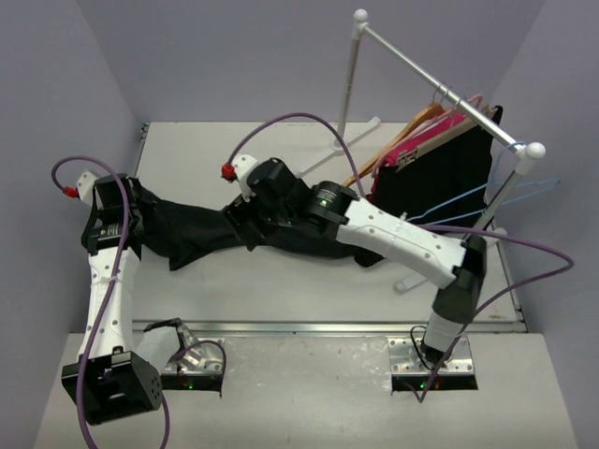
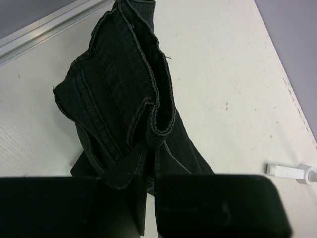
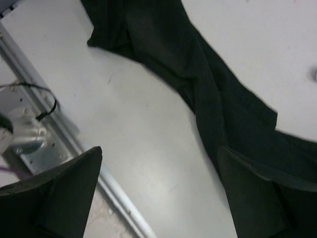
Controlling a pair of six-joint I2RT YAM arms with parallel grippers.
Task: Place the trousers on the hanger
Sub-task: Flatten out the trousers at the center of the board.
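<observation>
Trousers (image 1: 192, 236) in left jaws, across table (image 1: 281, 292).

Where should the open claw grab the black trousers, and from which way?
Probably the leg's edge in the middle of the trousers, coming in at a slant from the right. The cloth lies flat and limp on the table, so only a pinched-up edge gives a hold. The left gripper is shut on one bunched end, and the right gripper hangs open just over that middle stretch.
</observation>
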